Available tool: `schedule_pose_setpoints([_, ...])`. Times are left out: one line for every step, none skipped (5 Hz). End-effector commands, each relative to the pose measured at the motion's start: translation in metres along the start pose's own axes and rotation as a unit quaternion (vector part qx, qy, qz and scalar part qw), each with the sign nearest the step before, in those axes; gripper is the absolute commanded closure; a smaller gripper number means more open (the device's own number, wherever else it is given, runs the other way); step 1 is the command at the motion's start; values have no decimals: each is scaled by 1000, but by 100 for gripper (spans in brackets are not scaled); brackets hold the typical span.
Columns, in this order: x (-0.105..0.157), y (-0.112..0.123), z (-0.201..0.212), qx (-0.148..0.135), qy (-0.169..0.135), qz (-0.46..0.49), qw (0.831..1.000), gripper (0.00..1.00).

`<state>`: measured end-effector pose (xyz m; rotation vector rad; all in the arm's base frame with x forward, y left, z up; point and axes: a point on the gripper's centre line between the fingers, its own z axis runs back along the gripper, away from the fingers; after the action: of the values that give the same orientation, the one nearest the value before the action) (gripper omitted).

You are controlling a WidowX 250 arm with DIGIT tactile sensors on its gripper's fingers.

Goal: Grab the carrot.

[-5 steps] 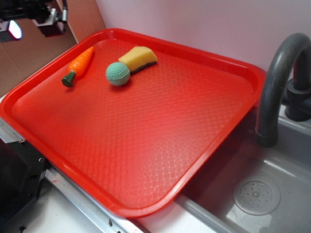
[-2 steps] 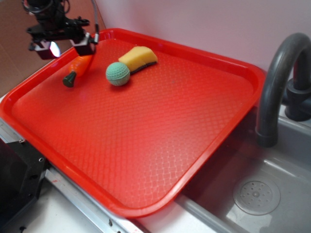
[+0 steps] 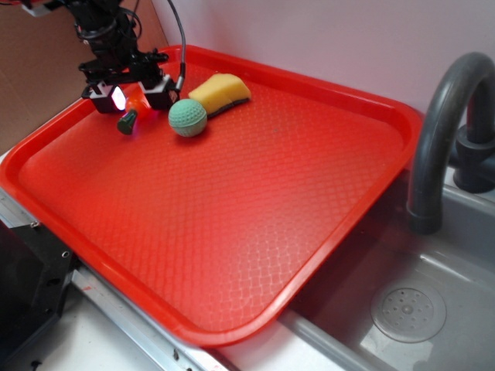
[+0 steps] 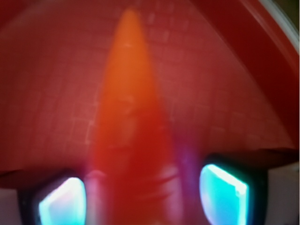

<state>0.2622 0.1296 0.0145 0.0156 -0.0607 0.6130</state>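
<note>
Lying near the far left corner of the red tray [image 3: 255,255], the carrot [image 3: 133,108] is seen with the gripper [image 3: 130,97] low over it. In the wrist view the carrot [image 4: 129,126] is blurred and sits between the two fingers [image 4: 220,187], which are apart on either side; touching cannot be told. The green ball [image 3: 188,117] is just beside the gripper, and the yellow sponge [image 3: 220,93] is behind the ball. Much bare tray is seen toward the sink [image 3: 433,309] and faucet [image 3: 445,131].

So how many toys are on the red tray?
3: the carrot under the tool at the tray's far left, the green ball beside it, and the yellow sponge just behind the ball.
</note>
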Motion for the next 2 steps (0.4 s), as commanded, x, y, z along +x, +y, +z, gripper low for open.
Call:
schedule_pose_setpoints([-3, 5, 10, -1, 10, 21, 1000, 100])
schedule_pose_setpoints([-8, 1, 32, 0, -6, 24, 1000, 100])
